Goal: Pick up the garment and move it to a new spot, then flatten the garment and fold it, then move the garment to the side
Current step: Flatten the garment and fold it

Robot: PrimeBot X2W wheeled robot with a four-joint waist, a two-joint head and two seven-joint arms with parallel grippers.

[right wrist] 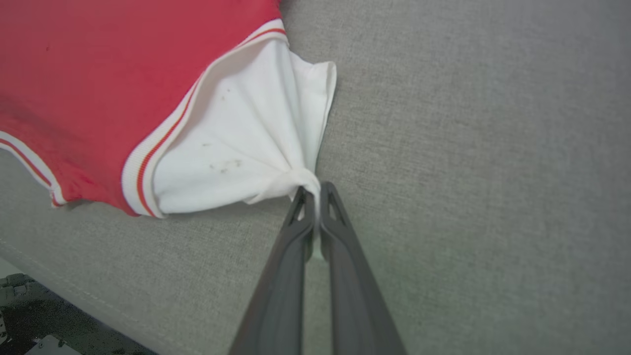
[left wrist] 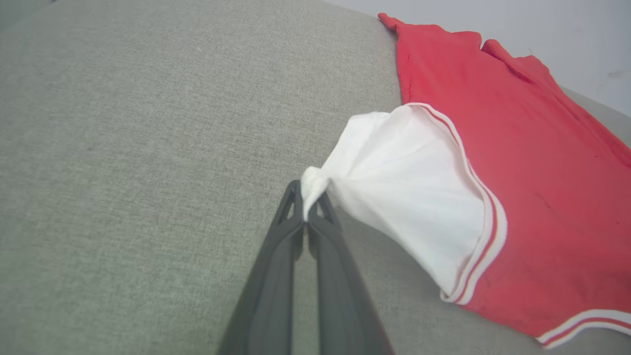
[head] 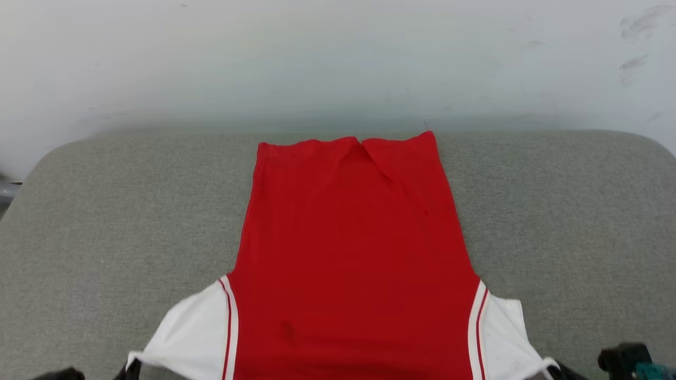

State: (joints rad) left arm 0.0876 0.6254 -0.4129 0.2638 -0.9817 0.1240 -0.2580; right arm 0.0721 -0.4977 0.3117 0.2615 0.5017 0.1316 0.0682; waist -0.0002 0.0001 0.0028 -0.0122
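Garment (head: 348,253): red jersey tee, spread flat on grey fabric-covered surface (head: 105,211), plain red side up, no print visible.
Orientation: hem at far end, close to pale wall (head: 317,53); sleeves at near end twd robot; neck end runs off bottom of head view.
Hem: roughly straight, w/ small dip & diagonal crease right of its middle.
Body: mostly smooth; faint dark smudge on the red near the left seam.
Left sleeve (head: 195,332): white, red-white stripe trim at shoulder seam, pulled out to a point at its outer corner.
Left gripper (left wrist: 309,197): fingers pressed together, pinching the tip of left sleeve; cloth bunches into a small knot btwn the tips. Fingers lie low over the grey surface.
Right sleeve (head: 504,327): white, same trim, drawn to a point at lower outer corner; few small dark specks on it in right wrist view.
Right gripper (right wrist: 315,195): fingers closed tight on right sleeve corner; folds fan out from the pinch.
Neck trim (left wrist: 581,320): striped band, seen at lower right of left wrist view, lying on the grey surface.
Surface edge: rounded far corners; near edge w/ dark floor (right wrist: 29,315) below in right wrist view.
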